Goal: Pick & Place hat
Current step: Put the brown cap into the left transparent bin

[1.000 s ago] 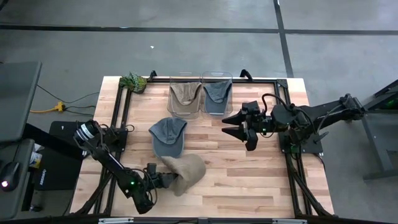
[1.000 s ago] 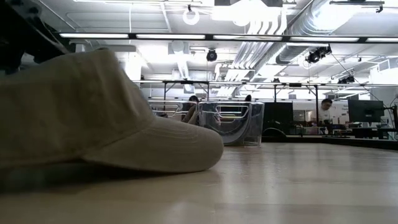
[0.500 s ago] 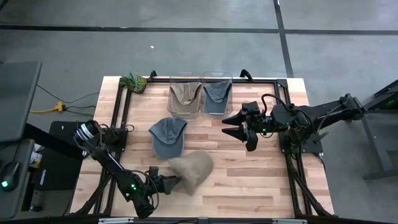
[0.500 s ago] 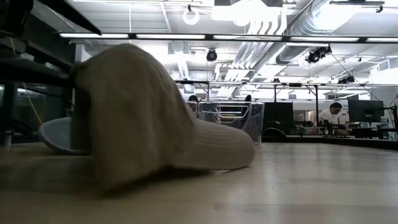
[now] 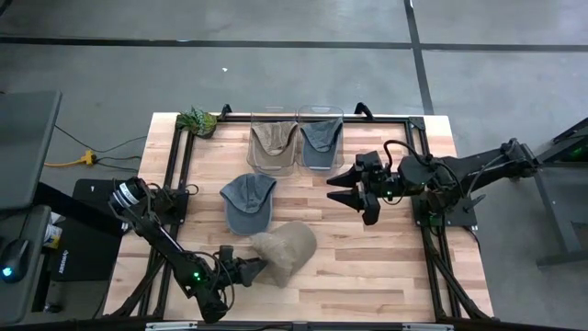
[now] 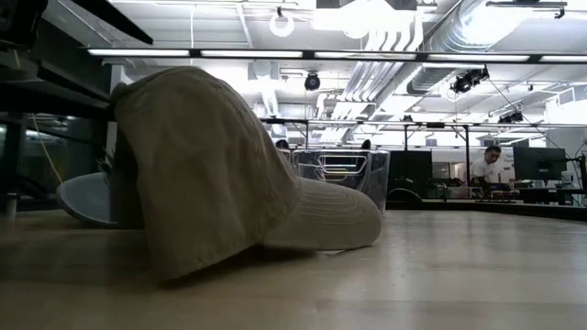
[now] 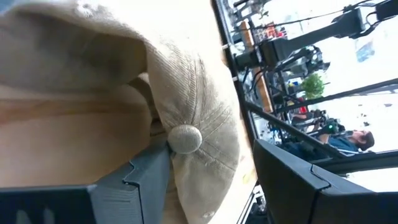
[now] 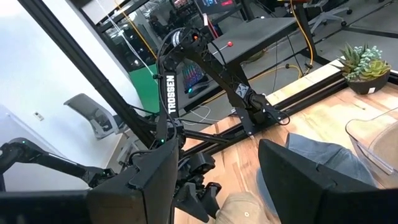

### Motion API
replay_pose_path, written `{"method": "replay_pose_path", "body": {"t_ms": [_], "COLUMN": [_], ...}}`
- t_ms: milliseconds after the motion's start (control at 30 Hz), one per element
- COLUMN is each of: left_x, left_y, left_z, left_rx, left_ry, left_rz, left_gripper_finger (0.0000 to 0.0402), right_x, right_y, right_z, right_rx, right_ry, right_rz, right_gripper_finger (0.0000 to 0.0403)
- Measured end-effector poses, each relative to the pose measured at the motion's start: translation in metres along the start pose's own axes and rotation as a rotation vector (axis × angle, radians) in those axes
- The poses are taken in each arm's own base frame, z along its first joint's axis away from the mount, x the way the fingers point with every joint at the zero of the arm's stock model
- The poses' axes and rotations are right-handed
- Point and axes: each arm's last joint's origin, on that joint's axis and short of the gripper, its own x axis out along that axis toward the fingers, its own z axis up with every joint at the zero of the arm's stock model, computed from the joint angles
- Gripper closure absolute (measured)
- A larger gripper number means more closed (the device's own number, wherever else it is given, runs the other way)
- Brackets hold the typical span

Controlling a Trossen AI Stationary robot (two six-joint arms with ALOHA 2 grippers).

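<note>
Pick step: my left gripper [image 5: 250, 269] is open at the tan cap's crown; next, pinch and lift it toward the clear bins [image 5: 296, 138].

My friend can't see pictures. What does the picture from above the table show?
The left gripper is at the crown of a tan cap near the front of the wooden table. A grey cap lies beside it, two clear bins each hold a cap, and the right gripper hovers open.
</note>
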Motion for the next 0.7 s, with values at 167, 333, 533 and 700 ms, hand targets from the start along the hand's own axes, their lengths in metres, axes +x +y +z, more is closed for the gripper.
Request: {"method": "replay_pose_path", "body": {"t_ms": [167, 333, 533, 700], "left_x": [-0.0001, -0.0001, -0.0001, -0.0001], "left_y": [-0.0026, -0.0044, -0.0043, -0.0046], "left_z": [-0.0008, -0.0018, -0.0020, -0.0024], "left_rx": [-0.007, -0.014, -0.026, -0.037], "left_ry": [-0.006, 0.002, 0.008, 0.018], "left_rz": [-0.015, -0.022, -0.018, -0.016], "left_gripper_finger": [0.0189, 0.0197, 0.0279, 0.0379], "right_x": [0.0000, 0.0000, 0.0000, 0.0001], "right_y": [0.0000, 0.0000, 0.0000, 0.0000], "right_z": [0.0000, 0.0000, 0.0000, -0.0002], "right_rx": [0.000, 0.000, 0.000, 0.022], "right_ry": [0.000, 0.000, 0.000, 0.001], "right_rz": [0.000, 0.000, 0.000, 0.000], "right_gripper_finger": [0.0185, 0.0185, 0.0185, 0.0185]}}
